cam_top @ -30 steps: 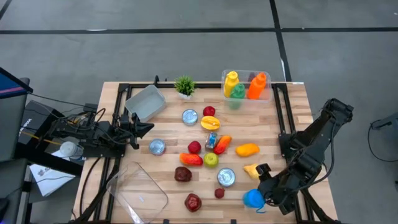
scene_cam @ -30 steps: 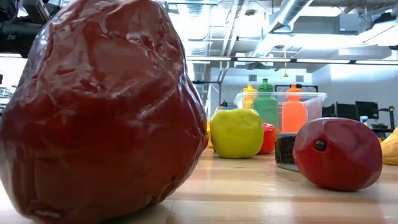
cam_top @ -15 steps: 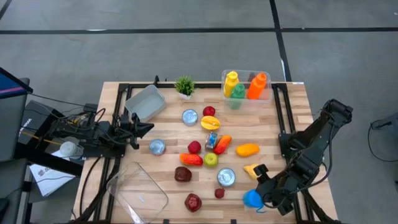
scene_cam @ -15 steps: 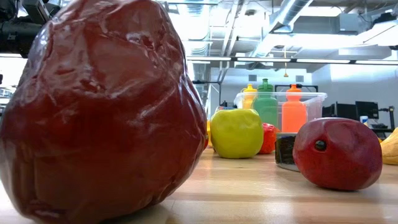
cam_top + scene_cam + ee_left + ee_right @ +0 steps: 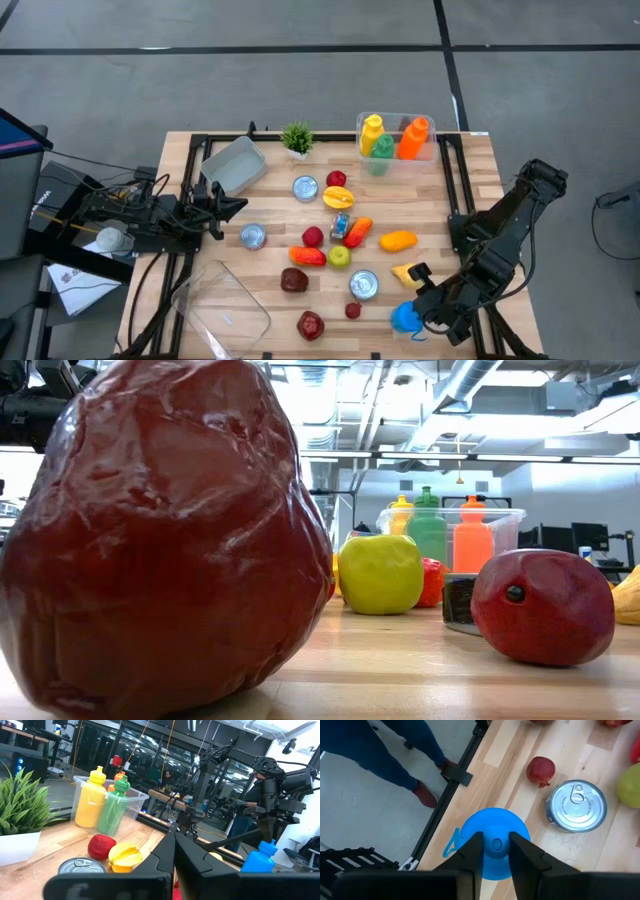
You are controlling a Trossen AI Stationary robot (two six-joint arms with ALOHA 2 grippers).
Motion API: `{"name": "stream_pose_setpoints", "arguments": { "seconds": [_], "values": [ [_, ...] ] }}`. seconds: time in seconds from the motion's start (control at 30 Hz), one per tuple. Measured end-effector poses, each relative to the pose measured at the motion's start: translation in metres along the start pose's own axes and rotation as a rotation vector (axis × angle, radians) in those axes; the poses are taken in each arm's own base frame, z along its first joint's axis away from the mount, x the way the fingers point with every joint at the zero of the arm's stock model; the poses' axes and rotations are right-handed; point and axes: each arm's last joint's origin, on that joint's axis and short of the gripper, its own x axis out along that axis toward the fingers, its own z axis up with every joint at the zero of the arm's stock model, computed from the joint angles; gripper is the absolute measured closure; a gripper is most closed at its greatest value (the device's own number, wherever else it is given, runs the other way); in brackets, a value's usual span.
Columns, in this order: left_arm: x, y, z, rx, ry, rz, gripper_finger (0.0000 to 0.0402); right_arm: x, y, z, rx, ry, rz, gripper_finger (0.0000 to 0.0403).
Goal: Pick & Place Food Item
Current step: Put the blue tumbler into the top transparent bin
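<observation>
A blue bottle point(image 5: 403, 319) stands upright near the table's near right corner, also seen in the left wrist view point(image 5: 260, 861). My right gripper point(image 5: 414, 317) comes down over its top, and in its own view point(image 5: 496, 851) the two fingers are closed against the bottle's narrow top. My left gripper point(image 5: 238, 204) rests shut and holds nothing at the table's left edge, pointing level across the table point(image 5: 174, 840). My right gripper pinches the blue bottle's narrow neck and cap point(image 5: 496, 839) between its two fingers point(image 5: 472, 851), which slant down from above on the near right side. The bottle stays upright; its wide shoulder point(image 5: 495, 820) hides the base from this view.
Cans point(image 5: 364, 284), point(image 5: 305, 187), point(image 5: 253, 236) and several toy fruits point(image 5: 339, 257) fill the middle. A clear bin with bottles point(image 5: 396, 140), a plant point(image 5: 297, 138) and a grey tray point(image 5: 236, 164) stand at the far edge; a clear container point(image 5: 222, 305) near left. A person's legs point(image 5: 395, 755) show beyond the table edge.
</observation>
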Motion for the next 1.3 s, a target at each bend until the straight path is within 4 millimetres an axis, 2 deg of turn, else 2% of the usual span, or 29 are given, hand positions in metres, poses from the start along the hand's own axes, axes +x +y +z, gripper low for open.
{"name": "stream_pose_setpoints", "arguments": {
  "seconds": [0.3, 0.43, 0.6, 0.8, 1.07, 1.3],
  "values": [
    [0.000, 0.000, 0.000, 0.000, 0.000, 0.000, 0.0402, -0.002, -0.002, 0.000, 0.035, -0.013, -0.021, 0.0336],
    [0.000, 0.000, 0.000, 0.000, 0.000, 0.000, 0.0401, -0.012, -0.006, -0.002, 0.075, -0.039, -0.032, 0.0337],
    [0.000, 0.000, 0.000, 0.000, 0.000, 0.000, 0.0401, -0.041, -0.022, -0.003, 0.141, -0.137, -0.038, 0.0337],
    [0.000, 0.000, 0.000, 0.000, 0.000, 0.000, 0.0401, -0.084, -0.056, -0.012, 0.246, -0.284, -0.116, 0.0337],
    [0.000, 0.000, 0.000, 0.000, 0.000, 0.000, 0.0402, -0.144, -0.115, -0.035, 0.491, -0.561, -0.448, 0.0337],
    [0.000, 0.000, 0.000, 0.000, 0.000, 0.000, 0.0402, -0.184, -0.149, -0.050, 0.631, -0.622, -0.677, 0.0337]
  ]
}}
